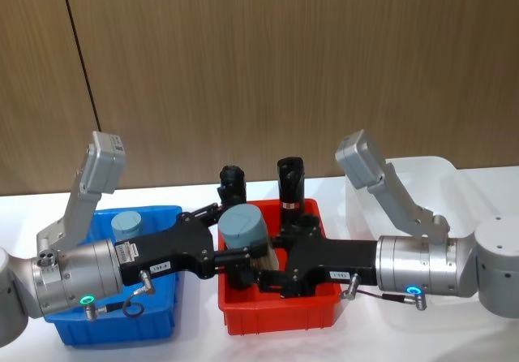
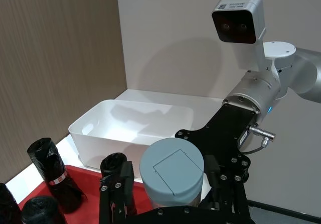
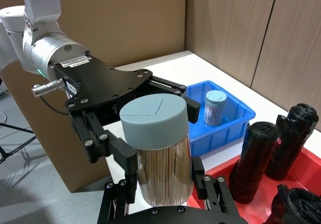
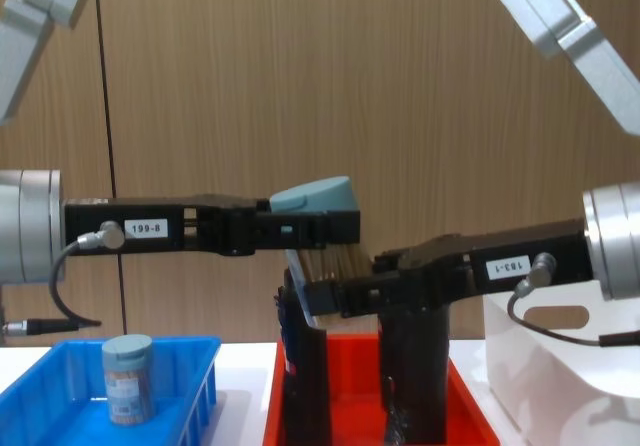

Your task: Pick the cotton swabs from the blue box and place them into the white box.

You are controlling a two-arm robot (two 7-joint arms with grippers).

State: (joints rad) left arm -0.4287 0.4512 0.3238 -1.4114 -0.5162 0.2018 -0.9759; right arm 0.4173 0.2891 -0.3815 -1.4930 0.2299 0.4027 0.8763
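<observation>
- Your left gripper (image 1: 231,234) is opening around the lid end of a cotton swabs jar (image 1: 242,226), which is tilting between your two grippers.
- Your right gripper (image 1: 269,258) is facing the left one head-on at the jar's lower body. It is gripping the jar.
- The red bin (image 1: 284,317), holding black rolls (image 1: 290,179), is sitting directly below both grippers.
- The blue box (image 1: 166,317) is lying back under the left gripper's wrist, with a second jar (image 1: 127,224) standing upright inside.
- The white box (image 1: 434,167) is lying behind the right gripper, under its arm.
</observation>
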